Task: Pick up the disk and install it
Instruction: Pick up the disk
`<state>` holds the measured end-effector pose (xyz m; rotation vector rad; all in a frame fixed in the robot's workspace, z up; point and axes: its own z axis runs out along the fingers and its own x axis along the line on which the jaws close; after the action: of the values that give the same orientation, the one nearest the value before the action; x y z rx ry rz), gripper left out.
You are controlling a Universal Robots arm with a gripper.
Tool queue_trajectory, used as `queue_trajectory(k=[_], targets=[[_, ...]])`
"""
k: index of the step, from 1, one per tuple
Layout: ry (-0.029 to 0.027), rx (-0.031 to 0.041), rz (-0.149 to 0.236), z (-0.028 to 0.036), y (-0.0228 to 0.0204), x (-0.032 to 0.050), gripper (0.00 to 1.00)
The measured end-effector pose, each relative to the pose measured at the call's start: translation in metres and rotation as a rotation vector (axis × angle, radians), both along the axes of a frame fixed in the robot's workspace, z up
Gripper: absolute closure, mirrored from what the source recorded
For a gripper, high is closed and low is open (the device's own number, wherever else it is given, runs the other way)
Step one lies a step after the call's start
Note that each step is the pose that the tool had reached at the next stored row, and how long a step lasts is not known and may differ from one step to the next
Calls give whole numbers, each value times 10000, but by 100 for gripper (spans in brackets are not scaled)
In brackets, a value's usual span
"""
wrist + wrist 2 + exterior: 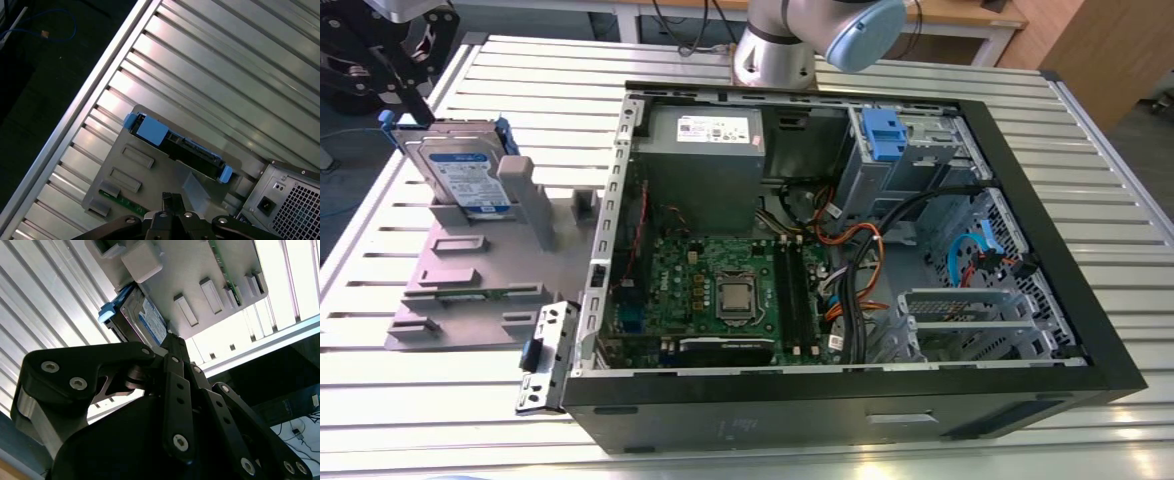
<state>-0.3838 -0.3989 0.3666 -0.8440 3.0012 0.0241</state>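
Note:
The disk [460,172] stands on edge in a grey holder [467,270] at the exterior view's left, silver with a blue-and-white label and blue rails. In the first wrist view the disk [185,150] is seen edge-on from above, blue tabs at both ends. The second wrist view shows the disk [145,315] just past the fingertips. My gripper [411,100] hangs just above and in front of the disk, apart from it. The gripper [172,200] [171,340] looks shut, with nothing in it.
An open computer case [854,395] lies on the ribbed metal table [520,80], with a motherboard [720,290], a grey power supply box [707,140], cables and a blue-fronted drive bay [881,135]. A small green board [122,202] sits on the holder. The table edge [85,100] is close.

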Motion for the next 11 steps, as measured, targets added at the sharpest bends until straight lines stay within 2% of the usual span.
queue_trajectory(k=[11], targets=[[0,0,56,0,0,0,89]])
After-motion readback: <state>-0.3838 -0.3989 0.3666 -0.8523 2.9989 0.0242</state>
